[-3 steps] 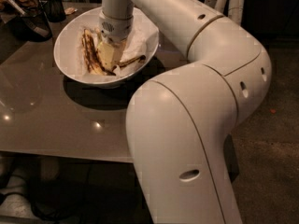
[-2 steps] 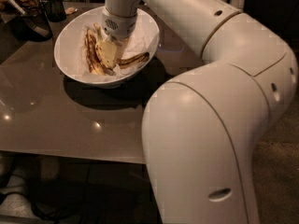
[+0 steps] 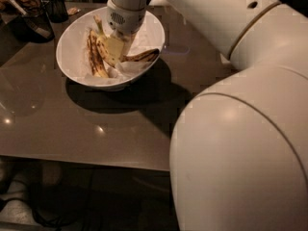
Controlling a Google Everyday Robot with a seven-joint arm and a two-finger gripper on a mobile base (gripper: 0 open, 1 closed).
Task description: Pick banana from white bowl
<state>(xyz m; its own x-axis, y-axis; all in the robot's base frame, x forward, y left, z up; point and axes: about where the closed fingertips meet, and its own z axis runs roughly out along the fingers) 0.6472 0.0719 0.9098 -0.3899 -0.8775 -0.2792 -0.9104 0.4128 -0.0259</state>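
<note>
The white bowl stands on the far left part of the table, lined with crumpled white paper. Inside it lies the banana, a small bunch of yellow, brown-blotched fruit with its pale stem pointing to the far rim. A single darker banana rests against the bowl's right side. My gripper reaches down into the bowl from above, right at the bunch's right side, and its wrist hides part of the fruit. Its fingers touch the banana.
The glossy grey-brown table ends at a front edge in the lower part of the view. Dark containers and a dark cup stand at the far left corner. My arm's large white links fill the right side.
The arm's big white link has swung right and now looms larger in the view. The gripper has risen a little over the bananas, which have shifted slightly.
</note>
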